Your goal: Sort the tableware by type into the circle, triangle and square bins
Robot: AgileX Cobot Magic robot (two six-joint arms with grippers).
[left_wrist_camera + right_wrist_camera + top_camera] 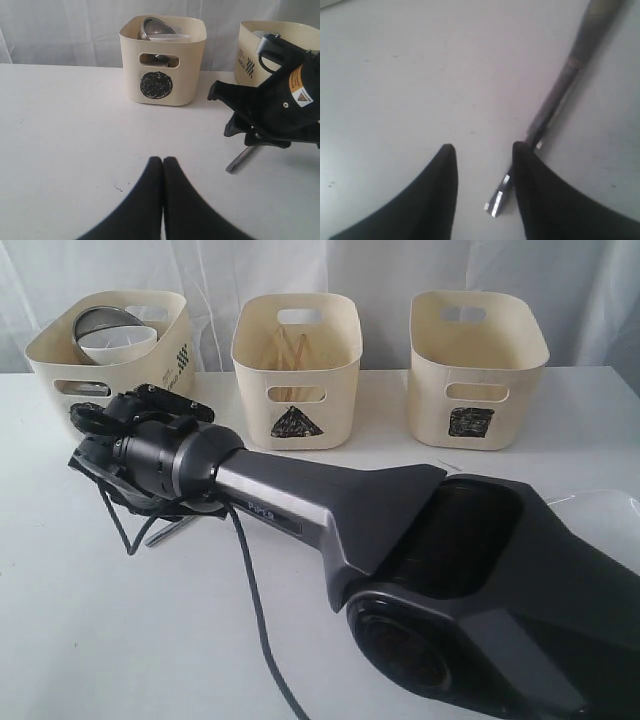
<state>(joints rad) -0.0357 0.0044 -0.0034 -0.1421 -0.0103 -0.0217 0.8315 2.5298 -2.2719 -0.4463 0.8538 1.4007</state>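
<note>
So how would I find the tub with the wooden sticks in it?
On the white table, three cream plastic tubs stand in a row before the curtain. Pick the middle tub. It alone has a black triangle on its front and thin wooden chopsticks inside; its neighbours show a circle and a square.

1. It looked like a robot lab, staged for a test.
2. A plain white worktop (70, 640) stood before a white curtain (390, 265).
3. Three cream bins (260, 410) bore black hand-drawn shapes.
4. A black robot arm (330, 505) reached over the worktop.
</note>
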